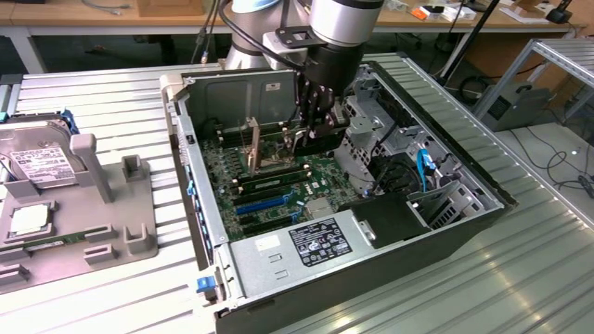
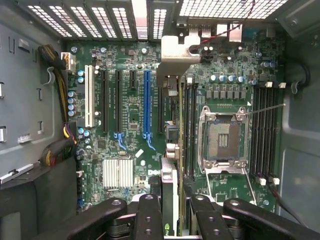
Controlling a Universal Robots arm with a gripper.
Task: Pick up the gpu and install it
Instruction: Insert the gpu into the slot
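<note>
- The desk (image 1: 93,104) carries the open computer case (image 1: 278,292) across its middle, reaching toward the near edge.
- The motherboard (image 2: 130,115) lies flat inside the case.
- The claw (image 2: 172,202), half closed, grips the gpu (image 2: 168,175) edge-on above the motherboard's slots.
- The gpu's silver bracket (image 2: 175,55) points toward the case's vented wall.

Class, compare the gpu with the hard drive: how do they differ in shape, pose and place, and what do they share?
Shape: the gpu is a thin card; the hard drive is a white-labelled silver box.
Pose: the gpu stands edge-on over the motherboard; the hard drive lies label-up.
Place: the gripper holds the gpu inside the case; the hard drive sits outside, in the grey holder.
Both show silver metal.
</note>
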